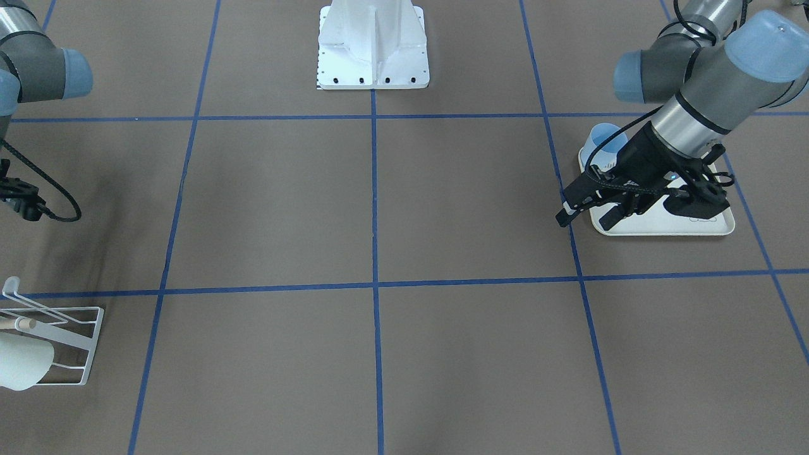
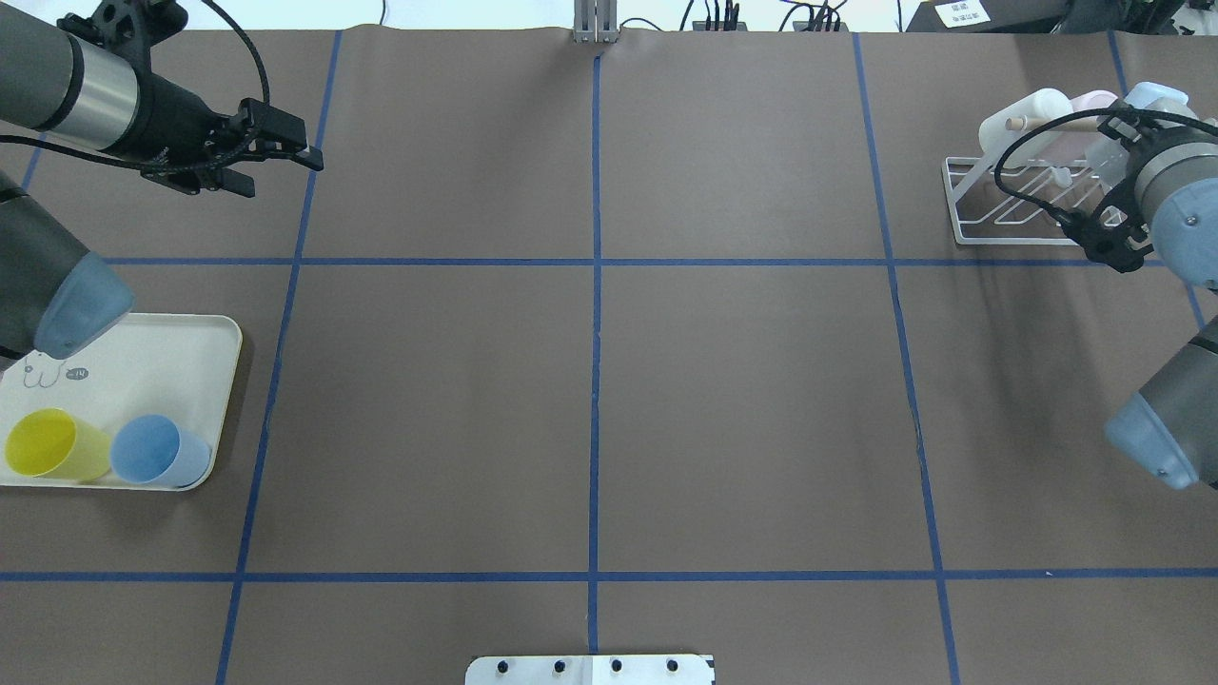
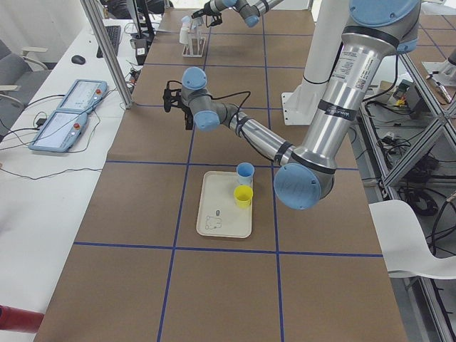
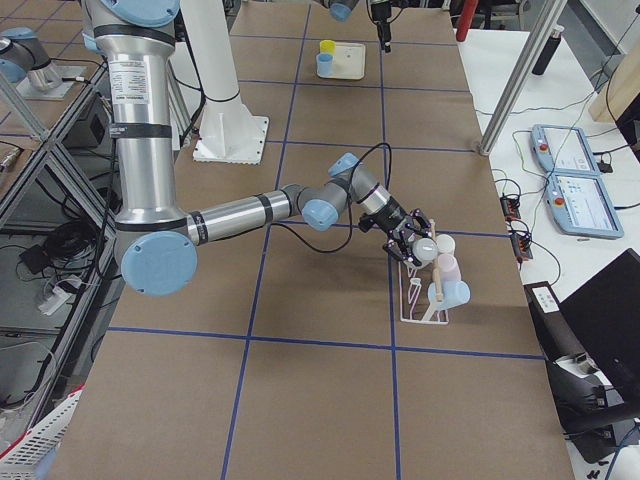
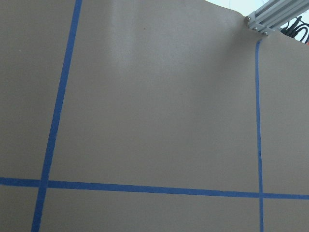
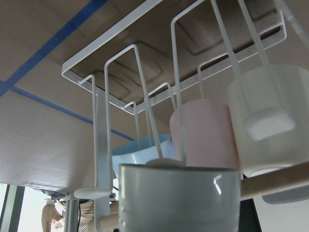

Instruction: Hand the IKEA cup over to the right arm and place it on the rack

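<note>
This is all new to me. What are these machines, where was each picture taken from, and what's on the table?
These are two jointed robot arms at a brown table, each ending in a two-finger gripper. Four pictures come from fixed cameras: facing the robot, above and behind it, and at each table end. Two come from cameras on the wrists. The left gripper hangs open and empty over bare table. On that side, a cream tray holds a yellow cup and a blue cup. The right gripper is close to a white wire rack carrying several pale cups; whether it grips one is unclear.
</note>
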`<state>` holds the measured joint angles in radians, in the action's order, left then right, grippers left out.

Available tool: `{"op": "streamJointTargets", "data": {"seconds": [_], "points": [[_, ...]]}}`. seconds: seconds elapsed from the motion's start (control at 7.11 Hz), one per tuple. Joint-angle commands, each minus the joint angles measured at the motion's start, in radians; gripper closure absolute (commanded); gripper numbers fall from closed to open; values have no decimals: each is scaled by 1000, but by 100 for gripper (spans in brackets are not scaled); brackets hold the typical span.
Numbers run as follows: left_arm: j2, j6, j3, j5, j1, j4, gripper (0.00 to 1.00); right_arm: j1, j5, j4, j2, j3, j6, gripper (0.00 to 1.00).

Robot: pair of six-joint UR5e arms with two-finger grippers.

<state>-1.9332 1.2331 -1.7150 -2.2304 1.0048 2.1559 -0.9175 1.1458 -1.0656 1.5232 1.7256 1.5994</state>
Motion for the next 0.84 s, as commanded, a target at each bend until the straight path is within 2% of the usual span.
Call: {"op": "streamJointTargets", "data": {"seconds": [0.0,0.14,0.7], "points": [[-1,2,0,0,0,1,0,8,0,1,-11,-21,2,21],[-1,2,0,0,0,-1,0,8,0,1,-11,-23,2,1],[0,-1,0,2,-3,-1,0,9,6,-2,-43,-18,-9,1]]}}
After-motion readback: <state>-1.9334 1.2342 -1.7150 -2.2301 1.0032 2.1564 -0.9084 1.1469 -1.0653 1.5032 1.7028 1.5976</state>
